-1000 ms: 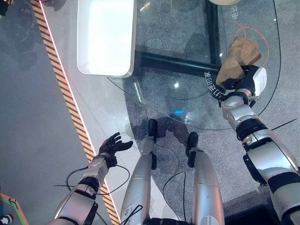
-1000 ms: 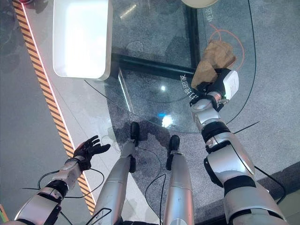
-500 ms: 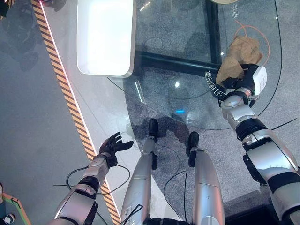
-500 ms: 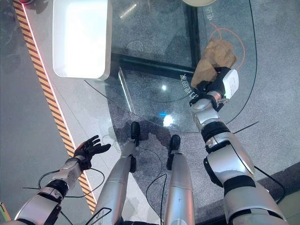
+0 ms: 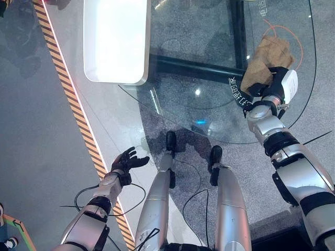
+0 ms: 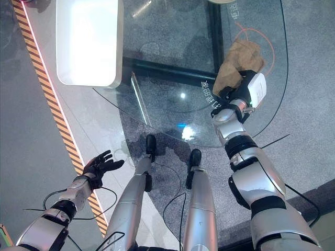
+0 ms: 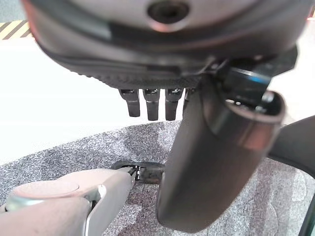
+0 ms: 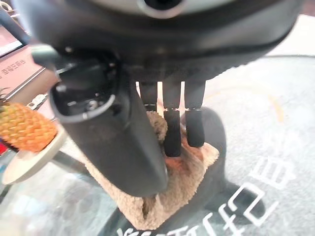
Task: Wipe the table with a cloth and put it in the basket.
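A tan fuzzy cloth (image 5: 268, 58) lies bunched on the round glass table (image 5: 199, 68), near its right edge. My right hand (image 5: 273, 83) grips the cloth's near part. Its fingers (image 8: 172, 132) are curled closed on the cloth (image 8: 182, 189), holding it against the thumb. A white rectangular container (image 5: 116, 42) with rounded corners stands at the far left, on the table, over its left rim. My left hand (image 5: 125, 161) hangs low on the left over the floor, open and holding nothing.
A pineapple (image 8: 24, 129) sits on a pale plate (image 8: 34, 160) just beyond the cloth. An orange ring (image 5: 296, 36) shows on the glass. A striped yellow-black tape line (image 5: 73, 99) runs along the floor on the left.
My right hand has slid the cloth slightly farther away across the glass. The left hand has stayed where it was.
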Tool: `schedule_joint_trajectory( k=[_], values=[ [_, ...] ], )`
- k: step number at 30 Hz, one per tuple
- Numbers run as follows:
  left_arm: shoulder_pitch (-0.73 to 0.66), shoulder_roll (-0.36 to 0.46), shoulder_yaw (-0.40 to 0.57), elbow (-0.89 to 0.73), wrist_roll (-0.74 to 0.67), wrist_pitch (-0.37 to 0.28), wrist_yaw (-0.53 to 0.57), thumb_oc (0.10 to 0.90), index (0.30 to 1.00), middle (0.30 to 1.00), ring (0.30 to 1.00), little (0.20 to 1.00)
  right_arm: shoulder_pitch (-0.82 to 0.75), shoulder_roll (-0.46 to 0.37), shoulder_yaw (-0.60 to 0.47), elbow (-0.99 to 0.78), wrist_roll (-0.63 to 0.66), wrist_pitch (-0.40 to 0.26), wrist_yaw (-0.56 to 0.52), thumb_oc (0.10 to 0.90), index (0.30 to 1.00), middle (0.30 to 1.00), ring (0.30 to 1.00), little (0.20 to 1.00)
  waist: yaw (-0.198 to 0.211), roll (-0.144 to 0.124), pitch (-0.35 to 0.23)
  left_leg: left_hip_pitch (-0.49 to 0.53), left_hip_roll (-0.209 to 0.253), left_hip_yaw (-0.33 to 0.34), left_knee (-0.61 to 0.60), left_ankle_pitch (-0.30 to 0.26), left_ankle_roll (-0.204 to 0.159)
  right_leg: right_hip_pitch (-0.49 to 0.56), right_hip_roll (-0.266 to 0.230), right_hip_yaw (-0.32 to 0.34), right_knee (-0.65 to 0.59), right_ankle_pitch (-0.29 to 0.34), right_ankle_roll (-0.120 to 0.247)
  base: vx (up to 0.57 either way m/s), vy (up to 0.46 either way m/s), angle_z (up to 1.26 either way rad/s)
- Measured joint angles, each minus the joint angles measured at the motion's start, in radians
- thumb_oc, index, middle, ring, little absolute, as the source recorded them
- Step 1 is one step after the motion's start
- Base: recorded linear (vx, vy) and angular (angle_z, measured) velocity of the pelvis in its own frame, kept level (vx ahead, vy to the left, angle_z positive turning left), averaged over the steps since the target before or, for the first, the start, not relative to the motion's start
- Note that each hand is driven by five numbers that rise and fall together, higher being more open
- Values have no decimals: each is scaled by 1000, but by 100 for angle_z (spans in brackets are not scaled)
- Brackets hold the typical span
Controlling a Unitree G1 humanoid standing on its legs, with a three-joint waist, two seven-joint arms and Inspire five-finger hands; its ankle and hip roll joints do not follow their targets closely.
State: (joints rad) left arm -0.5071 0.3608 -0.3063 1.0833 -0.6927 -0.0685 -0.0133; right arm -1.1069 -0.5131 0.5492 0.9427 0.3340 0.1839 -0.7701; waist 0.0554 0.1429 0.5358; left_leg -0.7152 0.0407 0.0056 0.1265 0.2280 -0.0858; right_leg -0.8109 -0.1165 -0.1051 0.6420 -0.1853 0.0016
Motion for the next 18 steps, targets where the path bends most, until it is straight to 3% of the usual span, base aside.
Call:
schedule_joint_trajectory(
  k=[8, 12, 18],
  values=[
    [0, -2, 1, -4, 0, 3, 1, 800, 900, 900, 900, 900, 1, 41, 122, -139, -118, 22, 88, 100, 300, 300, 300, 200, 22, 0, 0, 5, -1, -5, 1, 12, -2, 4, -1, -1, 4, -1, 0, 2, 19, 1],
    [0, -2, 1, -4, 0, 2, 1, 800, 900, 900, 900, 900, 1, 93, 145, -144, -136, 27, 124, 100, 300, 300, 300, 200, 32, 0, 0, 9, -13, -18, -4, 11, -4, 5, -18, -14, 27, -11, -2, 3, 35, 13],
    [3, -2, 1, -6, 0, 5, 3, 800, 900, 900, 900, 900, 1, 109, 161, -144, -178, 28, 181, 100, 300, 300, 300, 200, 55, 0, 0, -1, -17, -33, -8, -7, -4, 4, -24, -27, 22, -15, -14, 6, 8, 10]
  ],
)
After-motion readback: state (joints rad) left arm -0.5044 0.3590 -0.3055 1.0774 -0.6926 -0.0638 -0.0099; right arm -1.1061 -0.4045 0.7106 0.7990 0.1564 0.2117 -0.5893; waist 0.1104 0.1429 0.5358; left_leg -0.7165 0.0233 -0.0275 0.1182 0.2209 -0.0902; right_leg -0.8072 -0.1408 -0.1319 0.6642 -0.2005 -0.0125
